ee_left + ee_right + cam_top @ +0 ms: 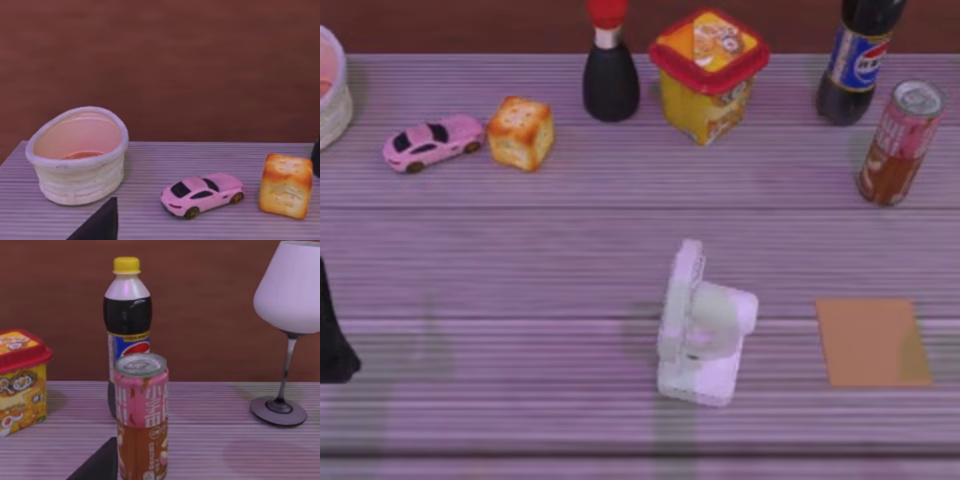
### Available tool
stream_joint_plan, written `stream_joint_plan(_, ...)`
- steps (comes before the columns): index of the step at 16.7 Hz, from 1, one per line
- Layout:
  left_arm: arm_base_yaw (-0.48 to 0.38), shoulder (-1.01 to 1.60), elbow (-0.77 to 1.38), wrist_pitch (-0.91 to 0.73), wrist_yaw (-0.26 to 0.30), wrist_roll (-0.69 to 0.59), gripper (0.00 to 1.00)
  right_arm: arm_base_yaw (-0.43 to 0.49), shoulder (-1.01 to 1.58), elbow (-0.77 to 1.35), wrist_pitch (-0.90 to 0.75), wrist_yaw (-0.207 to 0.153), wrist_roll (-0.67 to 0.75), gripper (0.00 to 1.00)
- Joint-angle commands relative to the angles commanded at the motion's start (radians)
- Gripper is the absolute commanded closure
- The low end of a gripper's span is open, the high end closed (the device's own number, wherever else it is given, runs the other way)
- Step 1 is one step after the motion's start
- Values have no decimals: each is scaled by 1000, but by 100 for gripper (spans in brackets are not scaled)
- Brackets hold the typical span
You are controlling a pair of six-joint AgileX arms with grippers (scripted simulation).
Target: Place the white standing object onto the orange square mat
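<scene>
Pepsi logo on cola bottle (127,327)

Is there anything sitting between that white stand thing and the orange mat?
No. In the top view, only bare striped table lies between the white standing object and the orange square mat.

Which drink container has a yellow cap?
The cola bottle with the blue label, behind the pink can; the can has a silver pull-tab top.
</scene>
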Motion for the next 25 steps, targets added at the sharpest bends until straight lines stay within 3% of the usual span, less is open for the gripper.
stream_joint_plan(4, 0, 0, 0, 0, 0, 0, 0, 15, 30, 28, -29, 0, 17, 0)
stream_joint_plan(9, 0, 0, 0, 0, 0, 0, 0, 119, 291, 281, -239, 1, 151, 0)
stream_joint_plan(25, 0, 0, 0, 0, 0, 0, 0, 659, 1906, 1831, -1289, 4, 875, 0)
